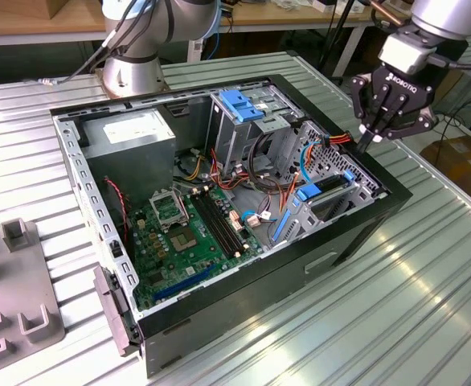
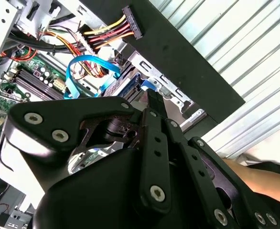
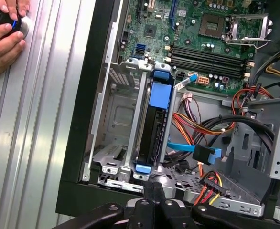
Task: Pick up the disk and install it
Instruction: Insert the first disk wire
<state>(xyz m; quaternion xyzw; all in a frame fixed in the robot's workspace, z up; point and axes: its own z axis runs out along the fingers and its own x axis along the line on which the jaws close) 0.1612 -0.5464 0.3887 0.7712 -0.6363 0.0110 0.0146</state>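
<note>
The disk (image 1: 325, 193) sits on edge in a metal bay at the corner of the open computer case (image 1: 356, 233) toward the exterior view's right. Its bright-blue rails and tab show in the first wrist view, where the disk (image 3: 152, 129) stands between two silver bay walls. My gripper (image 1: 368, 142) hangs just above the case rim beyond the disk's end, fingers pressed together and holding nothing. In the first wrist view the gripper (image 3: 152, 187) points at the disk's blue end tab. The second wrist view has the gripper (image 2: 154, 101) next to the blue rail.
A loose blue data cable (image 3: 197, 153) and a multicoloured power plug (image 2: 133, 21) lie beside the bay. Further in are the motherboard (image 1: 187, 233), a blue-topped drive cage (image 1: 243, 108) and the power supply (image 1: 131, 137). A hand (image 3: 4, 40) rests on the ribbed table. A grey fixture (image 1: 18, 281) stands at the exterior view's left.
</note>
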